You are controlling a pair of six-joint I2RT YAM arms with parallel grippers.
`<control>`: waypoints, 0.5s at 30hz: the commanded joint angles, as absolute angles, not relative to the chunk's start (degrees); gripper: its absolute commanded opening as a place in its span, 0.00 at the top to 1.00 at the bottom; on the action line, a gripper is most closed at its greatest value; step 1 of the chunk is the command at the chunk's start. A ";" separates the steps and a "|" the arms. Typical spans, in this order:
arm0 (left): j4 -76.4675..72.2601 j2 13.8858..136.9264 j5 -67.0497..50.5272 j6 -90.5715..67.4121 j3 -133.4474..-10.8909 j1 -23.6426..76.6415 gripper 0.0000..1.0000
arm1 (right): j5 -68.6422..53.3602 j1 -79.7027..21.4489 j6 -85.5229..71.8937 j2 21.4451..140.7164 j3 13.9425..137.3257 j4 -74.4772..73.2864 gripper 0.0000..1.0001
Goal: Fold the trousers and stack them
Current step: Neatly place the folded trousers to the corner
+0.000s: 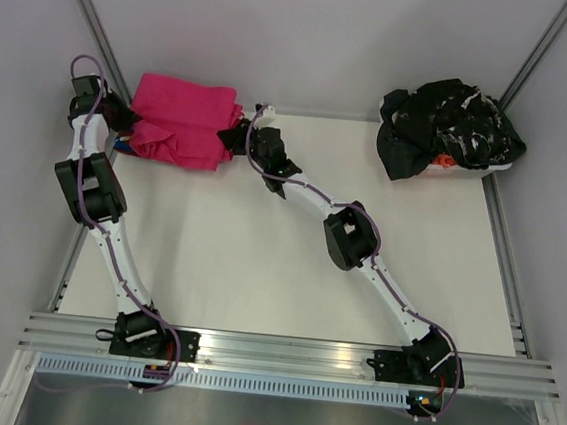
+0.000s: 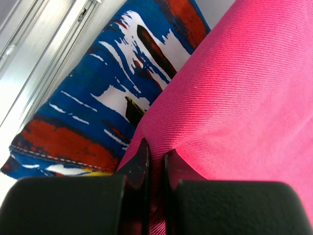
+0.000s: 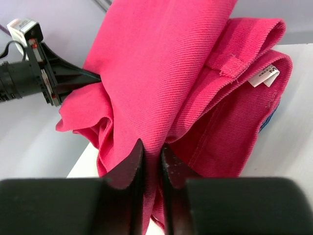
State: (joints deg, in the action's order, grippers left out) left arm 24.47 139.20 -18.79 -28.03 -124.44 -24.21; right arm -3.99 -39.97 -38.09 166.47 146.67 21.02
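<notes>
Small white tag (image 3: 262, 76) on the trousers (image 3: 161, 63), its print unreadable

No word, brand or number can be read anywhere. The only label in sight is a small white tag (image 3: 262, 77) at a folded edge of the trousers (image 3: 161, 63), to the right in the right wrist view; it carries a few faint dark marks, too small to make out. The blue, white and red patterned cloth (image 2: 93, 103) beside the trousers shows only brush-like streaks
</notes>
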 commanded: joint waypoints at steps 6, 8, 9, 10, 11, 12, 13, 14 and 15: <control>7.73 133.51 -1.93 -27.25 -120.67 -31.55 0.51 | -3.49 -35.24 -31.82 160.06 149.24 23.21 0.24; 7.91 130.88 -2.72 -26.28 -119.89 -31.64 0.43 | -5.18 -35.24 -29.72 155.34 147.93 20.67 0.12; 7.48 129.83 -3.07 -25.93 -119.27 -31.64 0.37 | -6.23 -35.16 -28.75 153.56 145.48 20.05 0.06; 6.86 128.77 -4.73 -25.75 -118.66 -31.64 0.24 | -7.37 -35.07 -27.87 151.63 144.33 19.26 0.06; 6.42 127.02 -6.05 -25.49 -118.04 -31.64 0.16 | -7.56 -35.16 -26.30 147.70 143.01 17.59 0.06; 6.07 126.22 -9.02 -24.88 -117.86 -31.47 0.04 | -7.91 -35.16 -25.41 145.92 139.95 16.88 0.05; 6.15 125.60 -9.92 -24.61 -117.77 -31.20 0.03 | -9.30 -34.98 -24.88 142.33 138.44 15.22 0.05; 5.98 123.77 -10.71 -23.39 -117.25 -30.33 0.02 | -9.66 -34.81 -24.61 140.47 135.82 14.51 0.04; 5.54 122.88 -12.81 -22.68 -116.64 -29.80 0.02 | -10.19 -34.63 -25.04 138.97 134.40 13.81 0.04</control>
State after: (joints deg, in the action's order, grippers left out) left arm 16.19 133.62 -13.23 -25.19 -115.37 -26.24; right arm -5.98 -33.34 -28.38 150.36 136.94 14.02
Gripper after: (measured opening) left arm 0.974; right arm 0.958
